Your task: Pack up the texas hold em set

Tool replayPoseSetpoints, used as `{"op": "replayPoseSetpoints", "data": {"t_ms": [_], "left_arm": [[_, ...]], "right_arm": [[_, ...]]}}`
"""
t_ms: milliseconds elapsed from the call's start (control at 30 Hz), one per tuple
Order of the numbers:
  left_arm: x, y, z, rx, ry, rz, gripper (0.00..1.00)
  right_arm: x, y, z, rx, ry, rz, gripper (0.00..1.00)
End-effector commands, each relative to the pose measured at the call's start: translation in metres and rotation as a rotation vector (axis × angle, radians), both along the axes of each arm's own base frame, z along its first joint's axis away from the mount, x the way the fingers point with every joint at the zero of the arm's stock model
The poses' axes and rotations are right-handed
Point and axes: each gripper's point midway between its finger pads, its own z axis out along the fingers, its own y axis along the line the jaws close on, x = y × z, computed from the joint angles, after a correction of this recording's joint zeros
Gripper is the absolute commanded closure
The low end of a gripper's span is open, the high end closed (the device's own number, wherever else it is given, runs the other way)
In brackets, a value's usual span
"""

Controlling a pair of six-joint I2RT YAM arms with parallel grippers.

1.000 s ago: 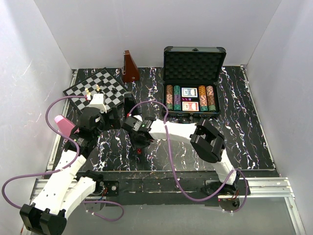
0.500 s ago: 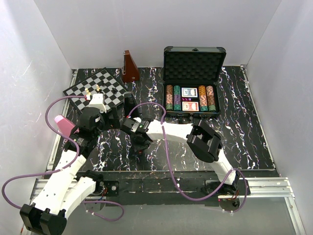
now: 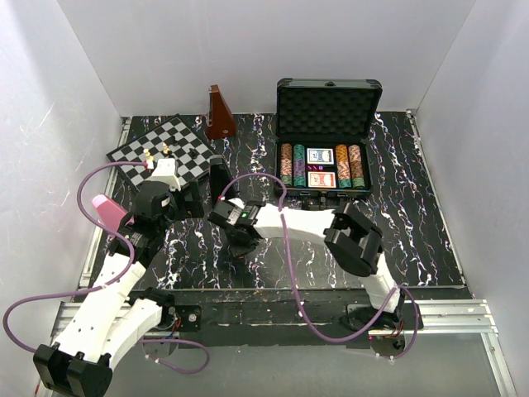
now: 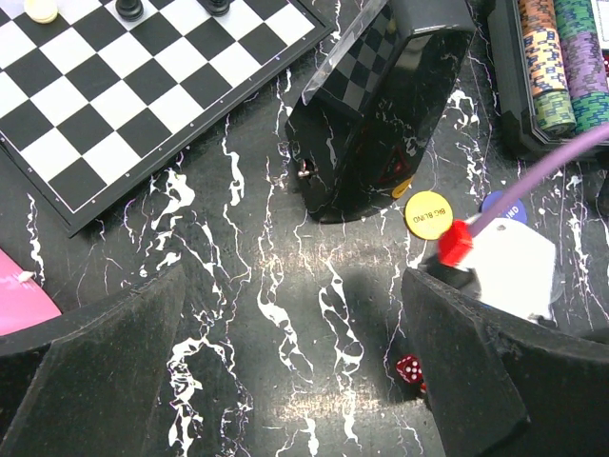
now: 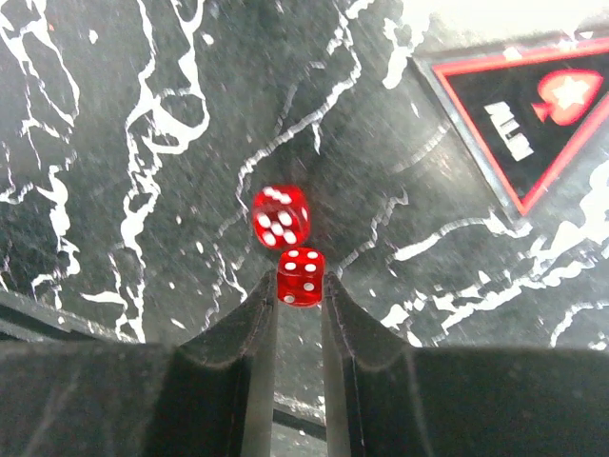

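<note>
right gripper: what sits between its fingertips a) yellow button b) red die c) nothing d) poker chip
b: in the right wrist view the right gripper pinches a red die between its fingertips, with a second die lying loose just beyond it.

Top camera high, rear, looking down on whole table. Wrist cameras close, downward; both show red dice.
</note>
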Motion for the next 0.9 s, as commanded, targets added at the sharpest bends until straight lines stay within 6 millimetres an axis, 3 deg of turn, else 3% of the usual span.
{"op": "replayPoseSetpoints", "data": {"t_ms": [0,100,200,367,433,600,733,867], "left_arm": [[0.001,0.001,0.012,-0.006,-0.028,0.01,0.02],[0.002,0.001,0.012,-0.005,-0.028,0.009,0.02],[0.002,0.001,0.011,-0.006,-0.023,0.007,0.02],[0.003,-0.001,0.011,-0.006,-0.019,0.003,0.02],[0.003,0.0,0.01,-0.003,-0.019,0.007,0.02],[0.003,0.001,0.009,0.003,-0.015,0.009,0.02],[0.004,0.0,0.008,0.003,-0.01,0.007,0.02],[0.004,0.001,0.007,0.007,-0.008,0.01,0.02]], "right_arm": [[0.009,-0.008,0.062,0.121,-0.129,0.0,0.99],[0.018,-0.037,0.08,0.103,-0.172,-0.03,0.99],[0.041,-0.073,0.096,0.084,-0.208,-0.074,0.99],[0.107,-0.137,0.107,0.099,-0.205,-0.18,0.99],[0.143,-0.17,0.107,0.079,-0.225,-0.235,0.99],[0.215,-0.228,0.109,0.045,-0.269,-0.332,0.99],[0.262,-0.252,0.104,0.063,-0.256,-0.362,0.99],[0.293,-0.269,0.082,0.007,-0.23,-0.374,0.99]]}}
